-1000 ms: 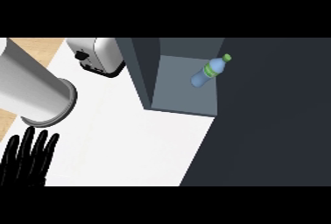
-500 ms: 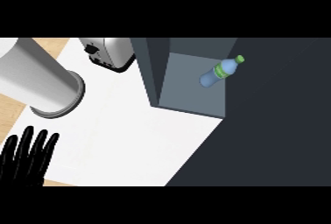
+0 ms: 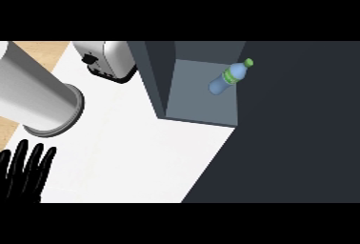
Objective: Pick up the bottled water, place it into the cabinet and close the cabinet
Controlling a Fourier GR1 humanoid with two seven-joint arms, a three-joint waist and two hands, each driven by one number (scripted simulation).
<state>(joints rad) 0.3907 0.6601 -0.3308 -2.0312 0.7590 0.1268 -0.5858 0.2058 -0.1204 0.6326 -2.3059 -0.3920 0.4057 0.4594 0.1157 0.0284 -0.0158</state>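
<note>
The left hand (image 3: 25,176) is matte black all over, with long slender fingers (image 3: 22,155).

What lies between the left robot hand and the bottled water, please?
Head view: white counter, then the cabinet's side wall, lie between left robot hand and bottled water.

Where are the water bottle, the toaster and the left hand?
water bottle (image 3: 221,84): head view, on its blue body.
toaster (image 3: 112,56): head view, on its silver top.
left hand (image 3: 25,183): head view, on its palm.
</note>
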